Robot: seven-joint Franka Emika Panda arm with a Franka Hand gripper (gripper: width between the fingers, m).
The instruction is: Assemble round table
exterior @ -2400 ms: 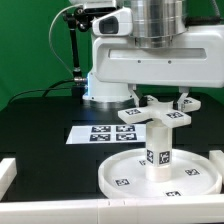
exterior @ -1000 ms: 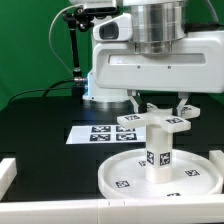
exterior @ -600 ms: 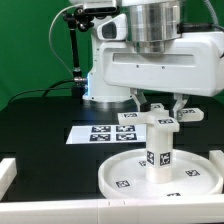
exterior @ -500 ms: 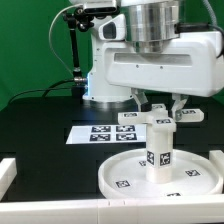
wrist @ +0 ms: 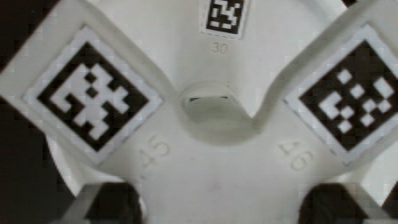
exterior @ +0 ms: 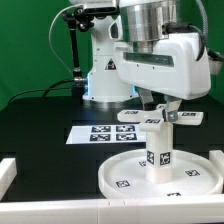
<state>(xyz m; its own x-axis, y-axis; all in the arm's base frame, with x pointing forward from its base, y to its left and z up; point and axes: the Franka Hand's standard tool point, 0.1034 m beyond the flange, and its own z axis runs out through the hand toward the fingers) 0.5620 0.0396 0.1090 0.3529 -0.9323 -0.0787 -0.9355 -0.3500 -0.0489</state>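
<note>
The large round disc point(exterior: 116, 172) lies flat on the black table near the front. The short thick leg point(exterior: 158, 152) stands upright at its centre. The cross-shaped piece point(exterior: 128, 115) sits on top of the leg. My gripper point(exterior: 164, 110) comes down from above and is shut on it. In the wrist view the cross-shaped piece point(wrist: 214, 110) fills the frame, with tagged arms spreading to both sides. My dark fingers point(wrist: 111, 200) press on either side of one arm, with my gripper point(wrist: 224, 204) around it.
The marker board point(exterior: 103, 132) lies flat on the table behind the disc. The arm's base point(exterior: 105, 90) stands behind it. White border walls point(exterior: 8, 172) frame the table at the front and both sides. A black stand point(exterior: 75, 50) rises at the back.
My wrist has turned about its vertical axis above the leg, and the cross-shaped piece has turned with it. The disc and the leg stay in place.
</note>
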